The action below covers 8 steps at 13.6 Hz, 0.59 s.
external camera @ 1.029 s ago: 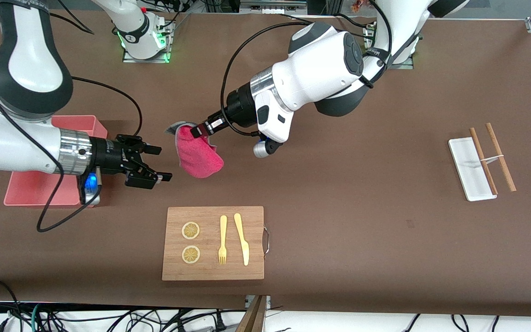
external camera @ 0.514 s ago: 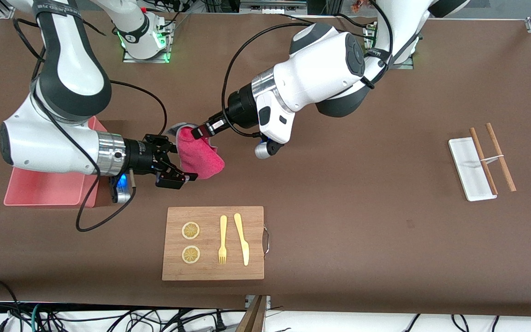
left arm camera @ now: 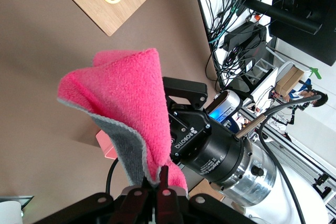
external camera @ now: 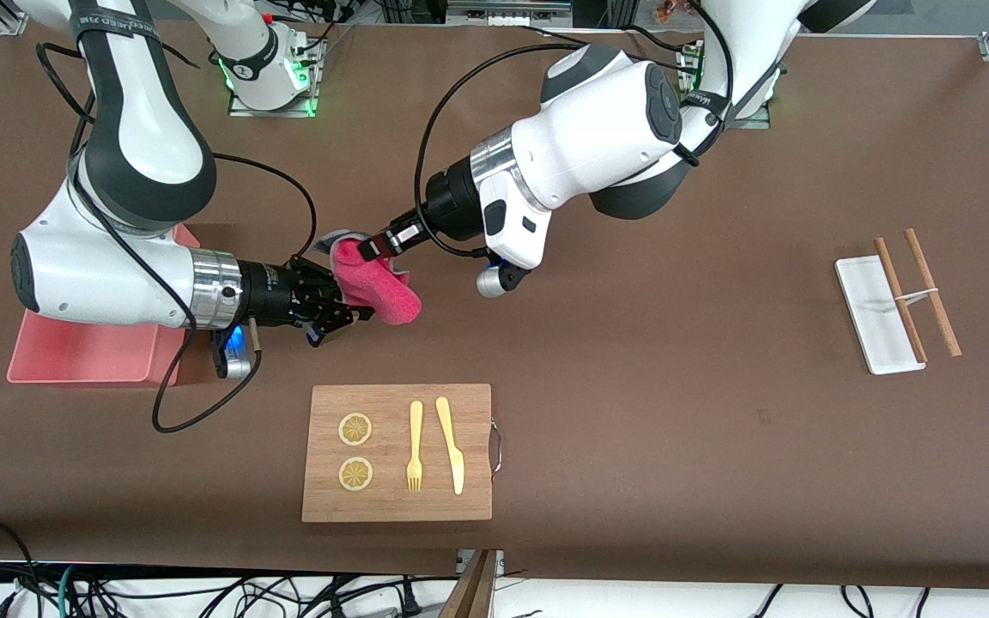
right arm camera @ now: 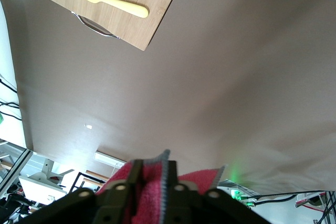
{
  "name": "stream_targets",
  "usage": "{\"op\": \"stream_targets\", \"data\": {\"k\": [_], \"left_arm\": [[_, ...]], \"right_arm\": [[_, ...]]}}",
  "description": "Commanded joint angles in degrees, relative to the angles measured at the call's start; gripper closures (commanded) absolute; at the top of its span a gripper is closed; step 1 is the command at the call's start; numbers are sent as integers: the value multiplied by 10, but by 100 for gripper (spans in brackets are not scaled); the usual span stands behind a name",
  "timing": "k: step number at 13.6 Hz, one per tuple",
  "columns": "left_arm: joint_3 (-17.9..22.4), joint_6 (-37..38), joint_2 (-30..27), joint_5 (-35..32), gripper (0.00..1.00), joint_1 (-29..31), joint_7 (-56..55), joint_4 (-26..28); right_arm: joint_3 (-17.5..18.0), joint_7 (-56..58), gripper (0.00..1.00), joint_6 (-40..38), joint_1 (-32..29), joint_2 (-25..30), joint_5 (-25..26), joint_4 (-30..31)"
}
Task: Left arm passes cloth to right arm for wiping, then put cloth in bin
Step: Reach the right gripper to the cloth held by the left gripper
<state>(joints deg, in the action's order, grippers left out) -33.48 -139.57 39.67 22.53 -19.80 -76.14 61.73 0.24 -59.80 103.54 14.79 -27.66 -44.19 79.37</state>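
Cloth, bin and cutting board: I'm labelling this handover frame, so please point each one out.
Cloth [external camera: 387, 296]: front view, on its pink hanging fold.
Bin [external camera: 82, 354]: front view, on its bare floor.
Cutting board [external camera: 391, 498]: front view, on bare wood near its lower edge.

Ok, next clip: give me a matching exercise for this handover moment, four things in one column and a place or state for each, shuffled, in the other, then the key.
Things
1. cloth
2. bin
3. fork
4. white tray

Places or states
A. on the table at the left arm's end, with two brown sticks lying partly across it
B. lying on the wooden cutting board beside the knife
C. held in the air, pinched by the left gripper and the right gripper at once
D. on the table under the right arm, at that arm's end

Pairs: 1-C, 2-D, 3-B, 4-A
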Motion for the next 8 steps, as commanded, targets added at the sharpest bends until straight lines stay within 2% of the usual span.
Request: {"op": "stream_targets", "data": {"k": [1,5,6,7,8], "left_arm": [[2,-1,9,15,100,-4,0,-19],[2,1,8,15,100,1,1,-18],[2,1,7,14,55,10,4,-15],[3,2,5,10,1,12,5,-14],[2,4,5,13,0,15,6,-14]], "right_arm": [[-1,-7,100,-1,1,1,-13,0],[-1,-4,100,-2,1,0,-13,0],[-1,-4,100,-2,1,0,-13,0],[-1,-4,100,-2,1,-3,-13,0],[-1,-3,100,-2,1,-4,-12,0]]}}
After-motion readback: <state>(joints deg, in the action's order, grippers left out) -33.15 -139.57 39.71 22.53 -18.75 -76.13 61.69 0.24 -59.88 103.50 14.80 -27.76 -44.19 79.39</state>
